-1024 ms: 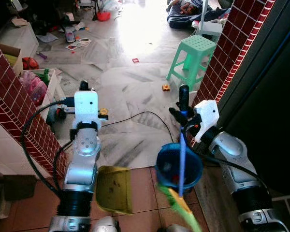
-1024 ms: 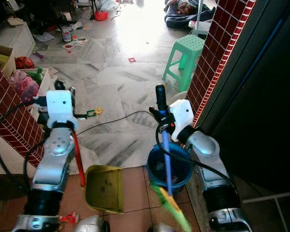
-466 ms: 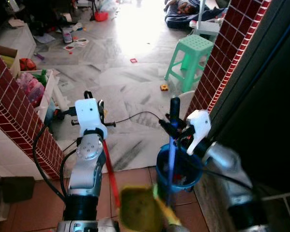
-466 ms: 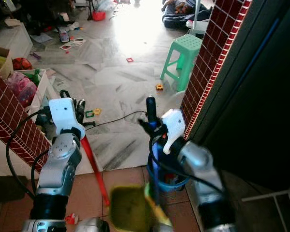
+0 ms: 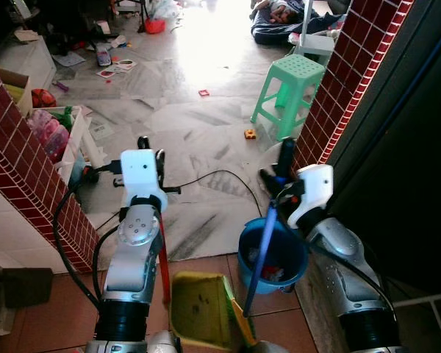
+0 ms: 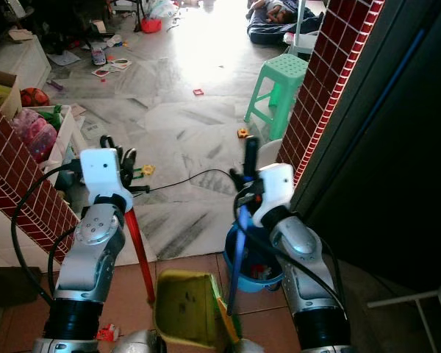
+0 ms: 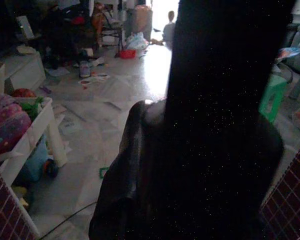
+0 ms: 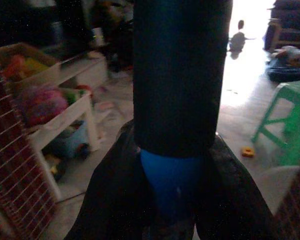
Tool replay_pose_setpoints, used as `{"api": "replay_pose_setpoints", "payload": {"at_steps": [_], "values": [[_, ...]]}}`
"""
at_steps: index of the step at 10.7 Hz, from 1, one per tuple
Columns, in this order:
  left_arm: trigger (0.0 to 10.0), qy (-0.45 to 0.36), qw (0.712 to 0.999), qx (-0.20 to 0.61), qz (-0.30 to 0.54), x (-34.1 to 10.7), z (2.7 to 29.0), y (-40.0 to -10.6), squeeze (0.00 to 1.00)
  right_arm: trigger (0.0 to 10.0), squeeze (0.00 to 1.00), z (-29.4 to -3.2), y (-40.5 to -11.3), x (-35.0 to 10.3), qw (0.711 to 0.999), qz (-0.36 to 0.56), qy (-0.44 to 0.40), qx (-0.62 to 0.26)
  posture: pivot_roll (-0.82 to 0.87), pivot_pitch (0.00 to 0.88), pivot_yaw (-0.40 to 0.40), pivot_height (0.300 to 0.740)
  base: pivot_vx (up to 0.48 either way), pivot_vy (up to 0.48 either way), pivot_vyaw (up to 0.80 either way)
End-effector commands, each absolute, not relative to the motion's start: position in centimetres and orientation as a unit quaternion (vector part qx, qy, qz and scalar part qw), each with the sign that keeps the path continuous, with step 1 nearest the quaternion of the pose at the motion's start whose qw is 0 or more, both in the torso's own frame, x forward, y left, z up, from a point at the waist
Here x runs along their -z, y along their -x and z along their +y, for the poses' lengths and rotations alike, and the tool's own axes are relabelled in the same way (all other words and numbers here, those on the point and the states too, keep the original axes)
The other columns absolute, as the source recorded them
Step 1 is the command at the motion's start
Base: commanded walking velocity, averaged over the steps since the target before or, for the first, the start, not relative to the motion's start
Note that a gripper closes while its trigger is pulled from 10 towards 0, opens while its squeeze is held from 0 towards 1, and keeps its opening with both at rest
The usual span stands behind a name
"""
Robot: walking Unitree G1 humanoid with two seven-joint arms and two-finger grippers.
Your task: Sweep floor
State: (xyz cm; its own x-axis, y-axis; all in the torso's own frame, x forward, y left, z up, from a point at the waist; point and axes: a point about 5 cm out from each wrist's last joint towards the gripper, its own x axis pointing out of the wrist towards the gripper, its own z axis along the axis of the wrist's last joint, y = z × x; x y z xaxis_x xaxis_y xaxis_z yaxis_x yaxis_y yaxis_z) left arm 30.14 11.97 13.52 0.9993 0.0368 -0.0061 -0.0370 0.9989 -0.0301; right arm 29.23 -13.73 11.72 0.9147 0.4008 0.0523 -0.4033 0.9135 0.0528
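R gripper (image 5: pixel 279 179) grips broom (image 5: pixel 262 243); L gripper (image 5: pixel 148 163) grips dustpan (image 5: pixel 198 309).

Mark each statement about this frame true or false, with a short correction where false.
1. The right gripper is shut on a blue broom handle. True.
2. The dustpan is red. False: it is yellow-green, on a red handle held by the left gripper.
3. The blue bucket stands on the floor beside the brick pillar. True.
4. A green stool lies tipped over. False: it stands upright on its legs.
5. A black cable runs across the marble floor. True.
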Motion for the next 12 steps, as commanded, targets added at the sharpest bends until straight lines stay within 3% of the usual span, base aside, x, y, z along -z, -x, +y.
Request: {"api": "replay_pose_setpoints", "payload": {"at_steps": [1, 4, 12], "values": [[10.0, 0.015, 1.0, -0.014, -0.019, -14.4, 11.7, -30.0, 0.0, 10.0, 0.0, -13.9, -29.7, -13.1, 0.981, -0.051, -0.031, -0.185, -0.02, 0.007, -0.031, 0.74, 0.0, 0.0, 0.0], [10.0, 0.006, 1.0, -0.016, -0.014, -13.9, 12.3, -29.9, 0.0, 10.0, 0.0, -14.8, -30.0, -13.0, 0.991, -0.05, -0.049, -0.117, -0.02, 0.0, -0.026, 0.74, -0.091, 0.0, 0.0], [10.0, 0.008, 1.0, -0.022, -0.015, -14.1, 12.3, -30.2, 0.0, 10.0, 0.0, -14.9, -30.3, -13.2, 0.992, -0.052, -0.047, -0.104, -0.02, 0.0, -0.019, 0.74, -0.037, 0.0, 0.0]]}}
